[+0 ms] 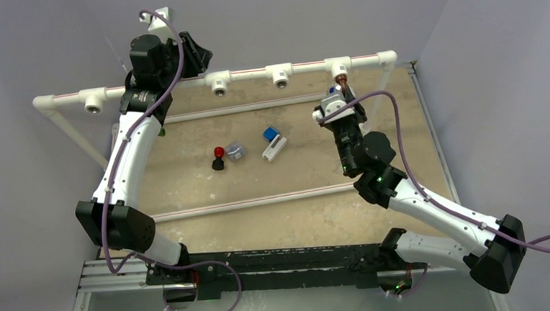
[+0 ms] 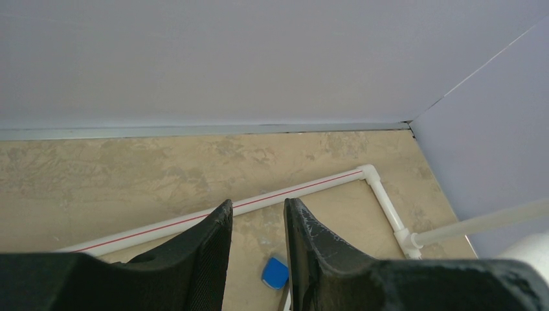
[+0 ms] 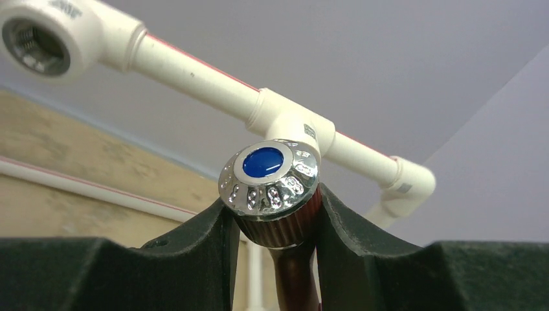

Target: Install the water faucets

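- Fingers [image 3: 194, 253] of the right gripper [image 3: 272, 207] clamp the reddish-brown plastic faucet [image 3: 280, 232] under its chrome, blue-centred knob [image 3: 268, 172], right at a white plastic pipe tee [image 3: 288, 123].
- Embossed knob marks and the tee's label are unreadable.
- Left gripper [image 2: 257, 210] fingers stand apart, empty.

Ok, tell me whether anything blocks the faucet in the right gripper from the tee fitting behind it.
Nothing visible does. The right gripper holds the faucet directly in front of the white tee fitting, though the faucet itself hides the joint.
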Available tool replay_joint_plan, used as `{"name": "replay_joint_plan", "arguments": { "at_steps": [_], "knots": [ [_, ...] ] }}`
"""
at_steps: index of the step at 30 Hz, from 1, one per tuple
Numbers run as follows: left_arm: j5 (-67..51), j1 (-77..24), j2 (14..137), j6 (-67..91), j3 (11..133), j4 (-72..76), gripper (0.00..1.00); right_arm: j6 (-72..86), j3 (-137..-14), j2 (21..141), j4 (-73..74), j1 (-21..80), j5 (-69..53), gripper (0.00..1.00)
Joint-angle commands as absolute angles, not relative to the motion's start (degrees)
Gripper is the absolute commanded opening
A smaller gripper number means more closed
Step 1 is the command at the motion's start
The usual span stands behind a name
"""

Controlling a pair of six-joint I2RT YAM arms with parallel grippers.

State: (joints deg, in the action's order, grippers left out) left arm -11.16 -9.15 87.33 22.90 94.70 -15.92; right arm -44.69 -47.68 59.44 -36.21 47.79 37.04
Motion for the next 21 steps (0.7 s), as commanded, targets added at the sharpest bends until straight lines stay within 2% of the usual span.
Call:
{"name": "replay_joint_plan", "arguments": {
  "at_steps": [1, 14, 21],
  "knots": [
    [-14.0, -9.1, 85.8, 22.0, 93.2, -18.4, 0.34, -16.8, -45.4, 61.3, -36.0, 48.4, 34.6, 0.0],
    [-16.3, -9.1, 84.8, 23.2, 92.2, -17.7, 0.34, 19.9, -48.6, 60.3, -33.4, 46.5, 33.0, 0.0],
    [-16.7, -9.1, 84.9, 23.5, 92.1, -17.5, 0.34, 38.5, -45.7, 55.2, -32.5, 43.6, 32.2, 0.0]
  ]
}}
